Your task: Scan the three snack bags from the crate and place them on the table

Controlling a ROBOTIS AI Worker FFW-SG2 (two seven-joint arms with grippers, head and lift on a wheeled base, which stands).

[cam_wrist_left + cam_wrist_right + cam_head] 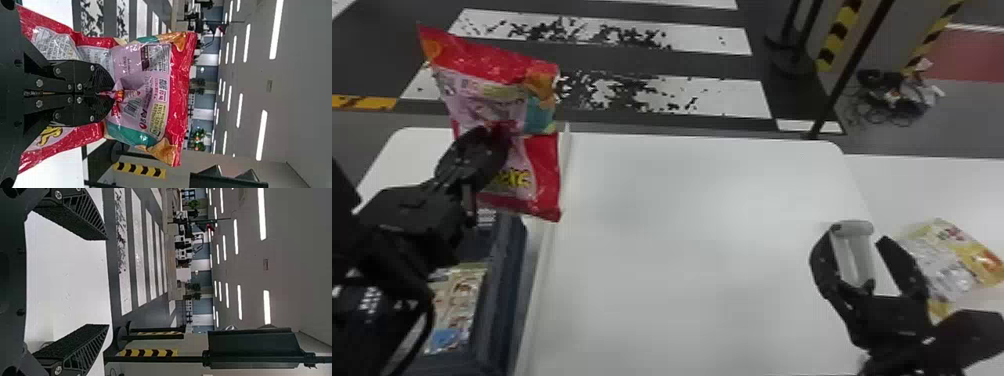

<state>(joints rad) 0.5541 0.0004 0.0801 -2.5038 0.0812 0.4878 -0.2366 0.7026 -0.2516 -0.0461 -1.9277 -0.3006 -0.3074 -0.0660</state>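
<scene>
Left hand [112, 93], pinching one red-and-pink snack bag [154, 78], aloft: scan and placing likely pending. Right hand [857, 239], spread. Crate [509, 250], holding one beige-patterned bag [463, 300]: presumably left to do. Bench [942, 185] at right, bearing one yellow-and-white bag [939, 265]: probably finished.

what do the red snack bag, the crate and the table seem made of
Red snack bag: probably thin plastic film, glossy, given its highlights and creases. Crate: likely hard plastic, dark blue, with stiff, straight walls. Table: smooth, perhaps laminate; its even, grainless white leaves that open.
</scene>
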